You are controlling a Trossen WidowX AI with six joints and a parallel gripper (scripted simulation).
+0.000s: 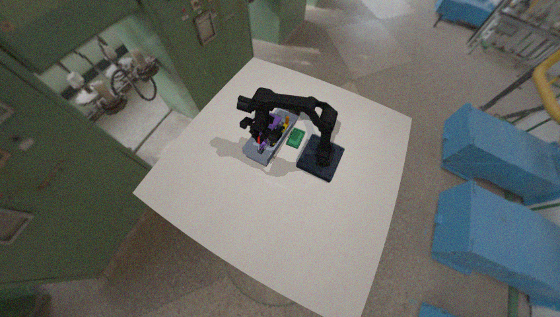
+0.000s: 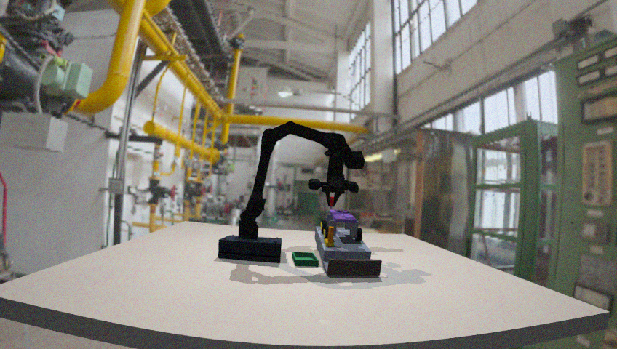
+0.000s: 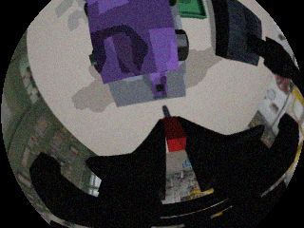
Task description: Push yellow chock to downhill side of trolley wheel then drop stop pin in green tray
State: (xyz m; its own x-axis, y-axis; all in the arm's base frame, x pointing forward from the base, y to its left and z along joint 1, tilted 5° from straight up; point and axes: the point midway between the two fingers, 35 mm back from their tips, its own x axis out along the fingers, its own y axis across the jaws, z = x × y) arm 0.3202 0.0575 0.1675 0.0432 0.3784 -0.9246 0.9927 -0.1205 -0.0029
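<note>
My gripper (image 1: 259,140) (image 2: 332,203) (image 3: 169,121) is shut on the stop pin (image 1: 259,138) (image 2: 332,199) (image 3: 176,143), gripping its red head. In the wrist view the pin's grey shank points down, clear of the dark hole in the purple bracket (image 3: 160,87). The trolley (image 1: 275,121) (image 2: 342,214) (image 3: 135,24), with a purple top, stands on the grey ramp (image 1: 257,156) (image 2: 348,252) (image 3: 127,95). The yellow chock (image 1: 285,125) (image 2: 330,237) with its orange handle stands at the downhill side of the tray-side wheel; whether they touch cannot be told. The green tray (image 1: 292,145) (image 2: 305,264) (image 3: 192,16) shows nothing inside.
The tray lies on the table (image 1: 275,220) (image 2: 207,302) between the ramp and the arm's dark base (image 1: 310,164) (image 2: 249,250) (image 3: 233,43). A dark brown end board (image 2: 353,267) stands across the ramp's downhill end.
</note>
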